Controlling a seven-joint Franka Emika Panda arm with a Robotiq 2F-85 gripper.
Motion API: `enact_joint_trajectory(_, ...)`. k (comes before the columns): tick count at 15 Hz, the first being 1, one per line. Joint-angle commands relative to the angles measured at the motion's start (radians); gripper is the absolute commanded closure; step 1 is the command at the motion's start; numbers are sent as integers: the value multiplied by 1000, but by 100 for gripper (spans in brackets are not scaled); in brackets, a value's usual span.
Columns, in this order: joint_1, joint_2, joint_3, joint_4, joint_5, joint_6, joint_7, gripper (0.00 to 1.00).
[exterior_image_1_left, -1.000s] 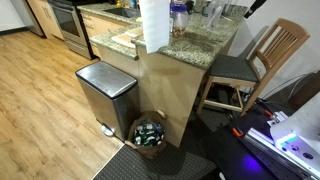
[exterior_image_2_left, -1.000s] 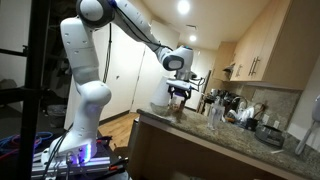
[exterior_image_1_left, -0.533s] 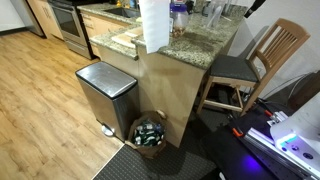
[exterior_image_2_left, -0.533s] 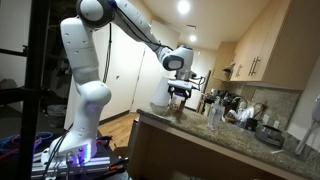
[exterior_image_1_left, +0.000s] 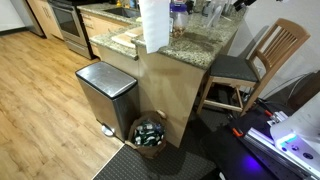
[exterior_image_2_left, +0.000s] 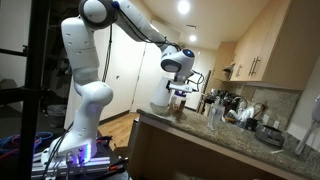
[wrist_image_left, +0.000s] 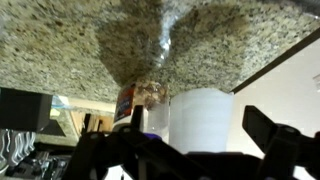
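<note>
Hovering above the speckled stone bench (wrist_image_left: 60, 40) with the pincer (exterior_image_2_left: 179, 97) spread wide open and nothing in it. Right ahead in the wrist view: a bottle (wrist_image_left: 138, 103) standing upright on the bench, just beside a tall white paper towel roll (wrist_image_left: 200, 122). Close to the bench edge, both of them, as seen in an exterior view. Looks like the reaching step, with no grab yet. Next move probably calls for coming down slowly with one finger on each side of the bottle, then squeezing shut. Best not to bump the roll or tip the bottle over.
</note>
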Motion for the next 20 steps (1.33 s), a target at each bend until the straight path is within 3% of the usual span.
enact_joint_trajectory(1, 20, 21, -35, 24, 235, -80, -247, 0)
enact_joint_trajectory(2, -52, 15, 47, 6, 174, -49, -144, 0)
enact_joint_trajectory(7, -46, 54, 64, 26, 262, -110, -248, 0)
enact_joint_trajectory(9, 8, 77, 120, 78, 392, -113, -300, 0)
enact_joint_trajectory(10, 93, 111, 59, 43, 479, -65, -440, 0)
enact_joint_trajectory(14, 218, 260, 20, 187, 760, -67, -717, 0)
enact_joint_trajectory(16, 213, 322, 2, 228, 927, -80, -867, 0)
enact_joint_trajectory(17, 65, 258, 170, 168, 835, -85, -741, 0)
enact_joint_trajectory(20, 62, 321, 153, 213, 907, -78, -827, 0)
